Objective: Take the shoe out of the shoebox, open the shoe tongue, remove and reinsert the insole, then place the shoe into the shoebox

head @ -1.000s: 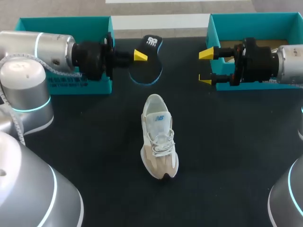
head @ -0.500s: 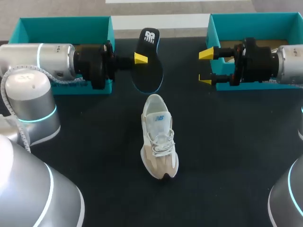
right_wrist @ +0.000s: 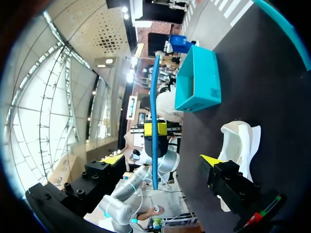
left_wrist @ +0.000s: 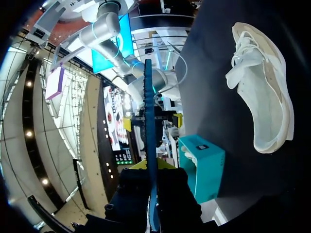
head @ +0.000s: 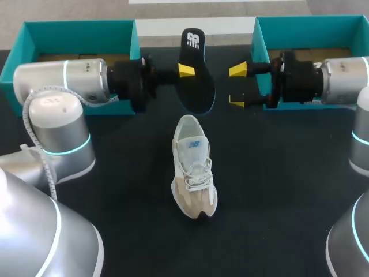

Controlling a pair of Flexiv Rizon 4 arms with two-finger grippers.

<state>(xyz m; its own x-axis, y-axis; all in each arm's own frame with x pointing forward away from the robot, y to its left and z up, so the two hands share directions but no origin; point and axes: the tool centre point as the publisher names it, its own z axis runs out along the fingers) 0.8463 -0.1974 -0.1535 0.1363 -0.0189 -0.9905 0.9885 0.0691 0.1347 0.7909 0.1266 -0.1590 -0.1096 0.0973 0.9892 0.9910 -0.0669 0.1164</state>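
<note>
- insole [head: 196, 72]: dark, blue-edged, with a white mark at its far end. held off the table [head: 115, 173] past the shoe's heel, roughly flat. the left wrist view shows it only as a thin line.
- left gripper [head: 185, 71]: clenched on the insole near its middle, a finger on each face. its arm comes in level, crossing in front of the left teal box [head: 75, 29].
- right gripper [head: 237, 85]: released, its two yellow tips spread wide with nothing touching them. it points at the insole from the other side, near it but apart. the right wrist view shows the insole ahead, in line with the gap between the fingers.
- shoe [head: 194, 167]: white and beige, laced, upright on its sole at the middle of the table, outside both boxes. toe toward the robot, heel opening toward the insole. neither gripper touches it.
- right teal box [head: 311, 26]: at the far right corner, behind the right arm.
- box or lid: cannot tell which teal piece is which.
</note>
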